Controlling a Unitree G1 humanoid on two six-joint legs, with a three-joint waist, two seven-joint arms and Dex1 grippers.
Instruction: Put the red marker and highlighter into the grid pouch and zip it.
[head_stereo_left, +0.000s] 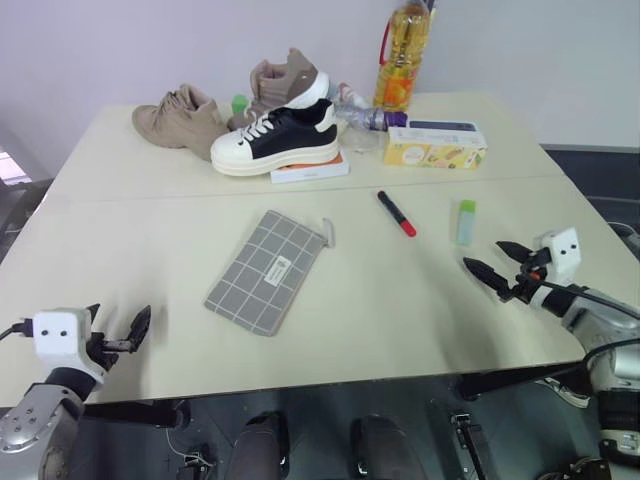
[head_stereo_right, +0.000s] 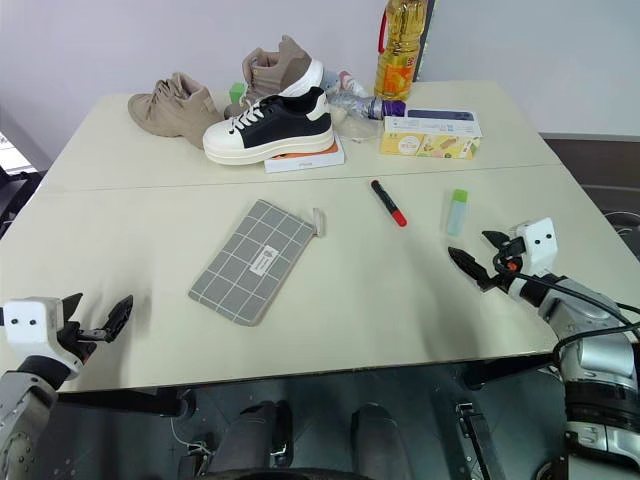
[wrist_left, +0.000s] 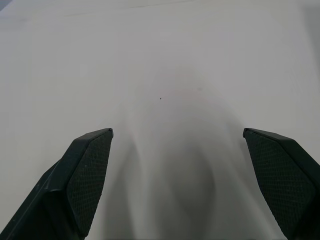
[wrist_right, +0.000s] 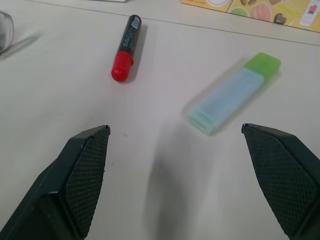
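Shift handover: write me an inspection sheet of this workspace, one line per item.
Surface: pale table, two tops joined at a seam, bare along the near side.
Job's things: grid pouch flat, left of centre; whether zipped, cannot tell. Red marker and highlighter lie loose on the table, apart, right of the pouch.
Clutter: tan shoes, black-and-white sneaker, oil bottle, yellow box along the far side.
Grippers: left gripper open, empty, near corner; right gripper open, empty, short of the highlighter.
Cables: black cable along the right arm.
Surroundings: plain wall behind.
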